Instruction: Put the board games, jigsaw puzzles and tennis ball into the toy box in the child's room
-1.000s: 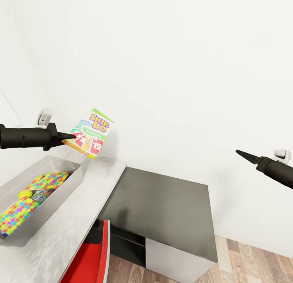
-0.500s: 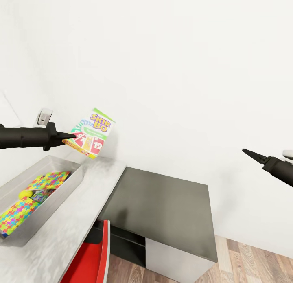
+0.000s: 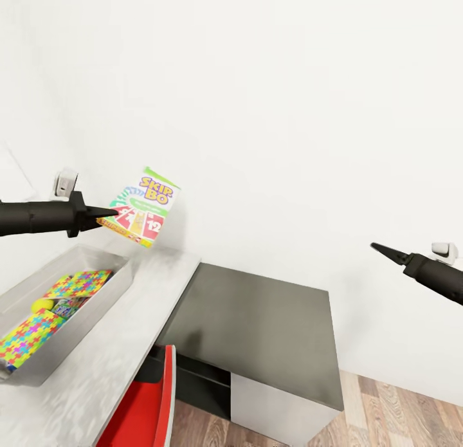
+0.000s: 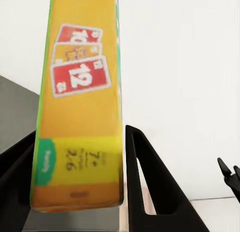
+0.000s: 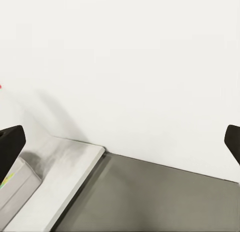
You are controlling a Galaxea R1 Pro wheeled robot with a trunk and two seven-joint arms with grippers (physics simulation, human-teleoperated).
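My left gripper (image 3: 114, 211) is shut on the lower edge of the "SKIP BO" board game (image 3: 146, 206), holding it tilted in the air near the white wall, above the far end of the toy box (image 3: 119, 281). In the left wrist view the game's yellow side (image 4: 77, 117) fills the gap between the black fingers (image 4: 150, 187). The grey toy box rests on the white table (image 3: 128, 350) and holds two jigsaw puzzles (image 3: 80, 283) (image 3: 27, 336), the tennis ball (image 3: 41, 305) and a blue printed box (image 3: 64, 309). My right gripper (image 3: 381, 248) hovers open and empty at the right.
The table's dark grey corner section (image 3: 257, 325) lies below the right gripper. A red chair back (image 3: 146, 405) stands against the table's front edge. Wood-plank floor (image 3: 399, 415) shows at the lower right. The white wall is close behind the held game.
The left gripper and the SKIP BO game have shifted slightly left and up. The right gripper drifted right, then came back and sits a little lower.
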